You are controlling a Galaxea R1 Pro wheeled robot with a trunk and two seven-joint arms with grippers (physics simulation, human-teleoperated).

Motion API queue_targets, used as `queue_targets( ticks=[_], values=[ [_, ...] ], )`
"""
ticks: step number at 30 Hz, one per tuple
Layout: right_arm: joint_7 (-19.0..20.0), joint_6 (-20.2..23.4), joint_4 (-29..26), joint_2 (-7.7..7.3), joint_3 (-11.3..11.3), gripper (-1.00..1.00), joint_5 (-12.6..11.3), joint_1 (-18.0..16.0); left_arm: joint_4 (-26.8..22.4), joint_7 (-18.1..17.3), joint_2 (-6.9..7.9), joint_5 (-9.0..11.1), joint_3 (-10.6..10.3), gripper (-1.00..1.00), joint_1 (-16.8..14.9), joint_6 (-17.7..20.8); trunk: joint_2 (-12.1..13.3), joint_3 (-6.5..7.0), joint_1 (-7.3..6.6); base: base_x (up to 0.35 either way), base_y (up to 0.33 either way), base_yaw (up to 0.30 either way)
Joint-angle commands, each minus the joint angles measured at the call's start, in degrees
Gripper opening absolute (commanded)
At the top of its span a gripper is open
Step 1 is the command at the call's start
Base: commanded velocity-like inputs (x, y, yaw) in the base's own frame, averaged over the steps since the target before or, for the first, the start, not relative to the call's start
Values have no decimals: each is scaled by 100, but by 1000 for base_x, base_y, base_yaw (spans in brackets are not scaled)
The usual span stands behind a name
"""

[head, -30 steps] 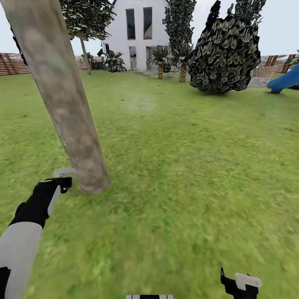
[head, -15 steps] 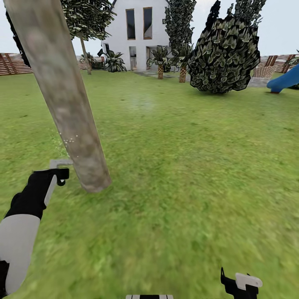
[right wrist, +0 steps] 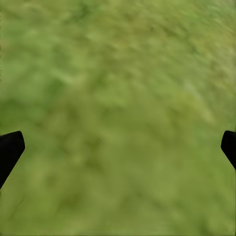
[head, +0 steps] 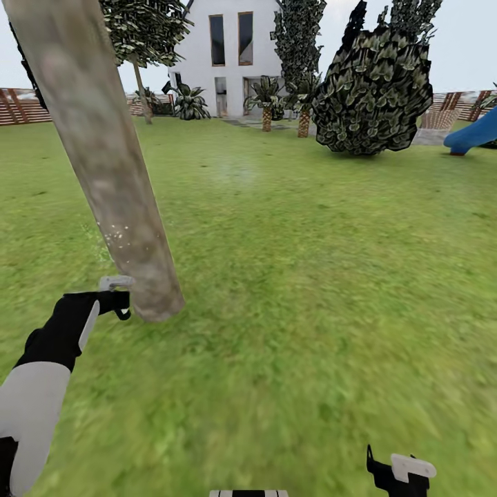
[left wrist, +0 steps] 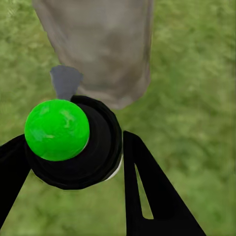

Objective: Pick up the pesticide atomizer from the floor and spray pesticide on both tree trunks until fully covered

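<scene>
Gripping atomizer (left wrist: 64, 135), left claw (head: 114, 298) beside tree trunk (head: 103, 159).

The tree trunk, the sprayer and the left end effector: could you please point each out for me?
tree trunk (head: 110, 172): head view, mid-height bark.
sprayer (left wrist: 57, 129): left wrist view, its green top.
left end effector (left wrist: 73, 162): left wrist view, between the black fingers, closed on the sprayer.

Blurry green lawn (head: 310, 290) bears the tree trunk (head: 103, 159).
</scene>
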Motion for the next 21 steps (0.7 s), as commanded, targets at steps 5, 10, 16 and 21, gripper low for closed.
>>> queue_targets(
  ticks=[5, 10, 16, 21],
  values=[
    [0, 0, 0, 0, 0, 100, 4, -1, 278, -3, -48, -125, 15, -100, 319, -219, 0, 0, 0, 261, 0, 0],
    [0, 2, 0, 0, 0, 100, 3, 0, 318, 0, 84, -133, 74, -100, 327, -229, 0, 0, 0, 32, 0, 0],
    [0, 0, 0, 0, 0, 100, 4, 0, 329, 199, 282, -133, 74, -100, 341, -221, 0, 0, 0, 260, 60, 0],
    [0, 4, 0, 0, 0, 100, 4, 0, 763, 383, 191, -76, 39, -100, 746, -502, 0, 0, 0, 79, 17, 0]
  ],
)
